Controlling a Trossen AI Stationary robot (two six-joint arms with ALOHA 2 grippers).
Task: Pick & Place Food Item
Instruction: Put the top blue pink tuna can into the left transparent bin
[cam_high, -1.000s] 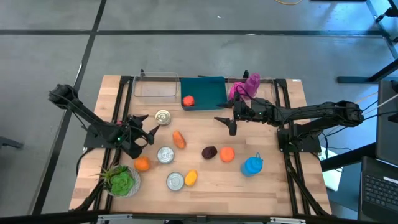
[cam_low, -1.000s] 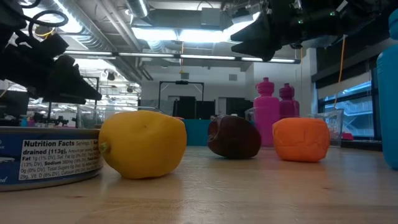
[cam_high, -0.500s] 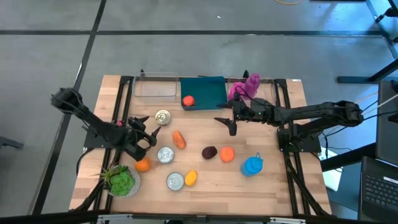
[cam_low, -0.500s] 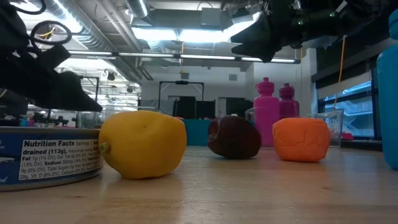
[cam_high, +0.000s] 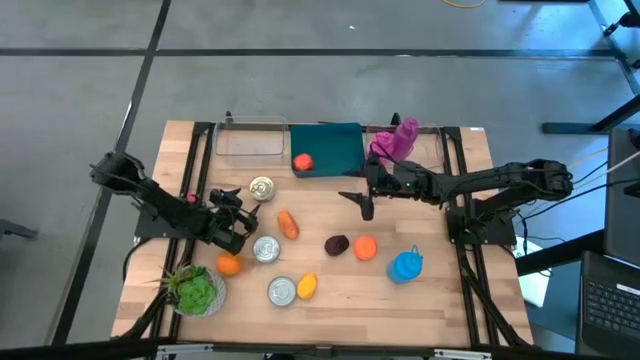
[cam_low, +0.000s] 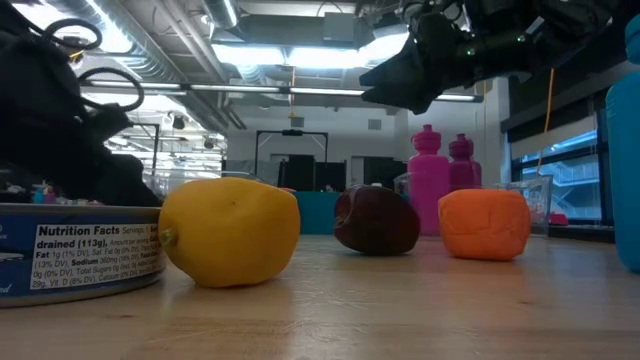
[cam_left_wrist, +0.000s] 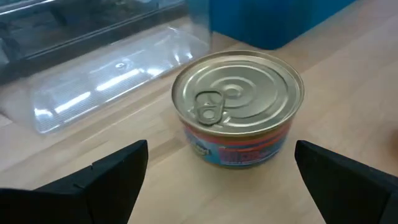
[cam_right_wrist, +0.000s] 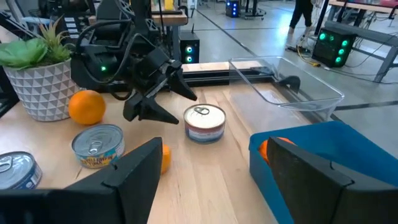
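Here the left hand (cam_high: 243, 213) sits low over the wooden counter (cam_high: 440, 290) with its 2 fingers spread wide and nothing between them. In the left wrist view those fingers (cam_left_wrist: 106, 177) frame a small tin can (cam_left_wrist: 238, 109) with a pull-tab lid, which stands upright on the wood just ahead of the tips, untouched. Behind the can lies a clear plastic tray (cam_left_wrist: 112, 74), and next to that the corner of a blue bin (cam_left_wrist: 267, 22).

From above, this can (cam_high: 262, 188) is near the far-left part of the counter, just in front of the clear tray (cam_high: 250, 140). Beside the left hand are a carrot (cam_high: 288, 224), a second can (cam_high: 266, 249) and an orange (cam_high: 229, 264); a potted green plant (cam_high: 194, 291) stands at the near-left corner.

The right hand (cam_high: 355, 198) hangs in the air near the middle of the counter, its fingers parted and holding nothing. It is just in front of the blue bin (cam_high: 335, 148), which contains a small orange-red fruit (cam_high: 302, 161).

Nearer the front lie a dark plum (cam_high: 337, 244), an orange pepper-like piece (cam_high: 365, 247), a lemon (cam_high: 307, 286) touching a third can (cam_high: 282, 291), and a blue bottle (cam_high: 405, 266). 2 pink bottles (cam_high: 398, 138) stand at the far edge.
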